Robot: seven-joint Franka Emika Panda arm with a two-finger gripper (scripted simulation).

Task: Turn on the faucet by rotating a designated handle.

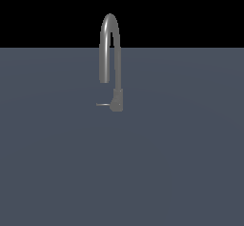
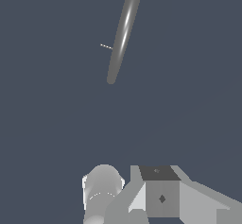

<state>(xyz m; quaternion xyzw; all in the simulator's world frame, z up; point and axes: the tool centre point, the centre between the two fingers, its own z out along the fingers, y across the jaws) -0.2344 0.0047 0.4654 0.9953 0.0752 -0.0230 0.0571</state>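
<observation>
The faucet (image 1: 116, 67) is a slim grey gooseneck tap with an arched spout, standing on a small blocky base (image 1: 117, 100). The handle (image 1: 102, 105) is a thin grey rod that sticks out of the base toward the exterior view's left. In the wrist view I see the faucet (image 2: 124, 29) from above as a long shiny tube, with the handle (image 2: 106, 46) as a faint thin line beside it. No arm or gripper shows in the exterior view. Grey blocky robot parts (image 2: 160, 192) and a white cylinder (image 2: 101, 190) fill the wrist view's edge, well apart from the faucet. I cannot make out the fingers.
The faucet stands on a flat, dark blue-grey surface (image 1: 181, 163) that fills both views. Behind it the exterior view is black. No other objects show.
</observation>
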